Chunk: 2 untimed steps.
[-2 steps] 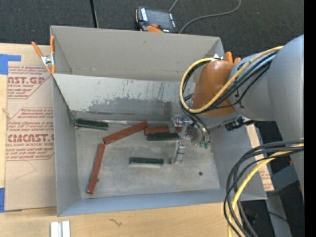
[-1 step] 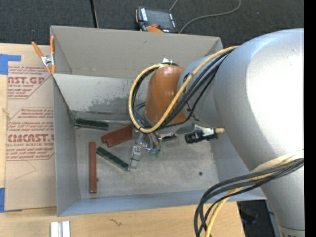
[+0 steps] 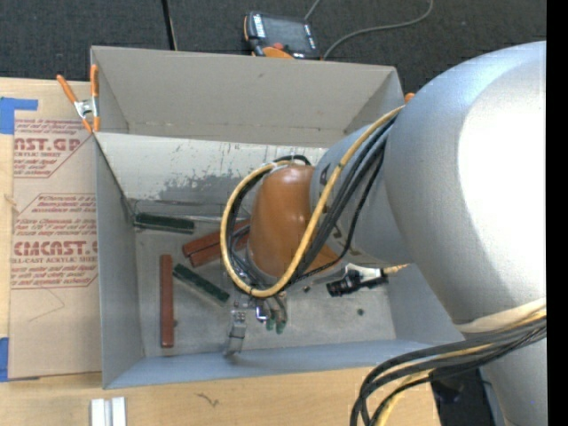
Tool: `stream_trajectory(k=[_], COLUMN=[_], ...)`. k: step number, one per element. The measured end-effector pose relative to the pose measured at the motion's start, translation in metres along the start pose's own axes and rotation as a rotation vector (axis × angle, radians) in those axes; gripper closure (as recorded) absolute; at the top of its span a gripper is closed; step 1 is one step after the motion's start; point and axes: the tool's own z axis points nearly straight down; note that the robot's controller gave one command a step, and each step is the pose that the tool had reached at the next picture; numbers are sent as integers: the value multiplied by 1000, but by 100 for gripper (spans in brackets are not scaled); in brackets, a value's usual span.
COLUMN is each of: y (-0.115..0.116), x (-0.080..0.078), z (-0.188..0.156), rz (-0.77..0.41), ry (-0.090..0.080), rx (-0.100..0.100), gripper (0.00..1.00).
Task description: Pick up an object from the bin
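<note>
Pincer (image 3: 238, 331): low in the grey metal bin (image 3: 115, 264), near its front wall.
Nearest: slim dark green bar (image 3: 200, 284), up-left.
Farther left: long reddish-brown stick (image 3: 166, 300).

In the bin (image 3: 115, 264) a bar (image 3: 166, 300) lies along the left wall, with a rod (image 3: 164, 224) behind it at the back. A slanted rod (image 3: 200, 284) lies right of the bar, with a block (image 3: 202, 249) just behind it. The gripper (image 3: 237, 331) is near the front wall, and a plug (image 3: 351, 283) lies to its right.

Bright even light, soft shadows
</note>
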Motion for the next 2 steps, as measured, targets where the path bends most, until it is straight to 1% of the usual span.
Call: stream_trajectory(k=[1,2], y=[8,8], x=[-32,-32], z=[15,14], rz=[-124,-124], ry=[-7,-5], rx=[1,1], gripper=[0,100])
